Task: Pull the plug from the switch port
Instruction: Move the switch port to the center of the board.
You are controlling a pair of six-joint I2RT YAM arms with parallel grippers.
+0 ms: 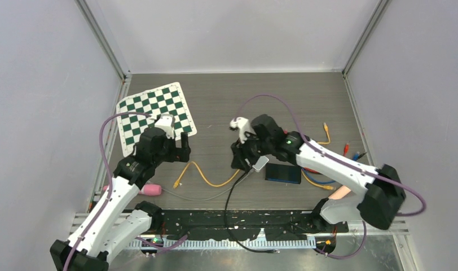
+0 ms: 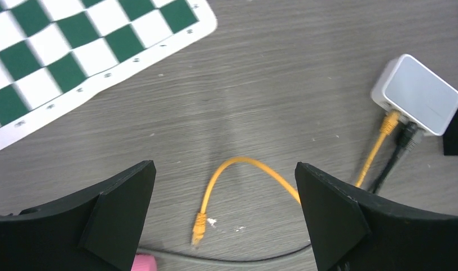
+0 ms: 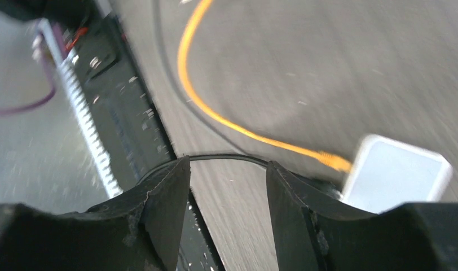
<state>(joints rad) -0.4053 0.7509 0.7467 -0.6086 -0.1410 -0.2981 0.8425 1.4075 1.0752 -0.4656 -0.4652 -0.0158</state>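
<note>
The small white switch (image 1: 261,164) lies on the table in front of the arms. It also shows in the left wrist view (image 2: 418,93) and in the right wrist view (image 3: 396,172). A yellow plug (image 2: 390,121) and a black plug (image 2: 410,135) sit in its ports side by side. The yellow cable (image 1: 207,178) loops left to a loose end (image 2: 197,228). My right gripper (image 1: 239,160) is open and empty just left of the switch, over the black cable (image 3: 227,157). My left gripper (image 1: 179,149) is open and empty, above the yellow cable's loose end.
A green-and-white checkered mat (image 1: 153,113) lies at the back left. A dark blue flat box (image 1: 283,173) sits right of the switch. A pink object (image 1: 150,189) and a grey cable (image 1: 204,197) lie near the left arm. Loose cables (image 1: 326,134) lie at the right.
</note>
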